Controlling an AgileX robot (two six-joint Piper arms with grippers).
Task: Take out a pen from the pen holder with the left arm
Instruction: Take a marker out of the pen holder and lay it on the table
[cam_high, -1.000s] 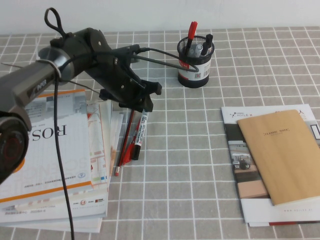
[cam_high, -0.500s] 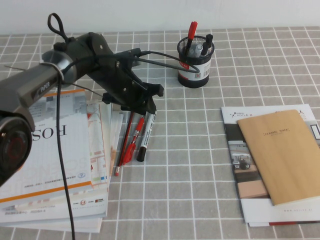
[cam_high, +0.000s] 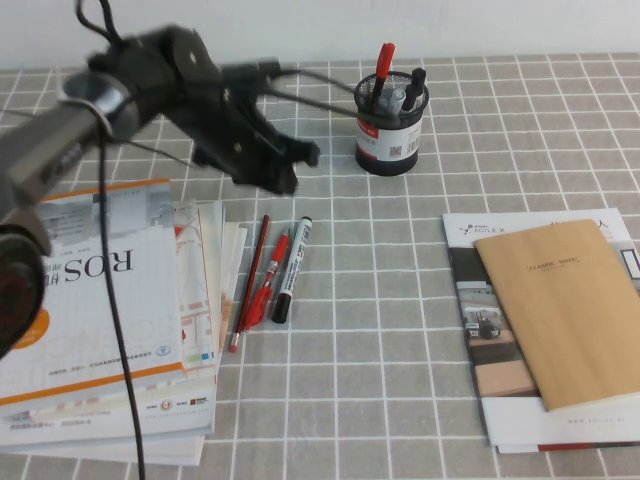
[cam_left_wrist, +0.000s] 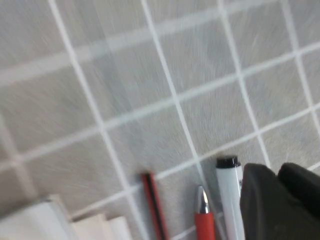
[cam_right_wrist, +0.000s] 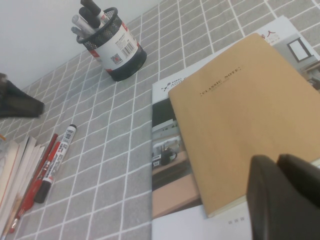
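Observation:
The black mesh pen holder (cam_high: 392, 128) stands at the back of the table with several pens in it, also visible in the right wrist view (cam_right_wrist: 114, 44). A white marker with a black cap (cam_high: 290, 268) lies on the tiles beside a red pen (cam_high: 264, 288) and a red pencil (cam_high: 248, 285). My left gripper (cam_high: 288, 166) hovers above and behind these pens, left of the holder, shut and holding nothing. Its wrist view shows the marker (cam_left_wrist: 229, 192), red pen (cam_left_wrist: 202, 215) and pencil (cam_left_wrist: 152, 200) just beside the left gripper (cam_left_wrist: 277, 172). My right gripper (cam_right_wrist: 277, 162) is shut on the near side of the brown notebook.
A stack of books and magazines (cam_high: 100, 310) fills the left side, its edge touching the pencil. A brown notebook (cam_high: 565, 305) lies on a brochure (cam_high: 480, 350) at the right. The arm's cable (cam_high: 118, 330) hangs over the books.
The white marker has left my left gripper and now lies next to the red pen. The left gripper has lifted and drawn back towards the far side, closing as it went.

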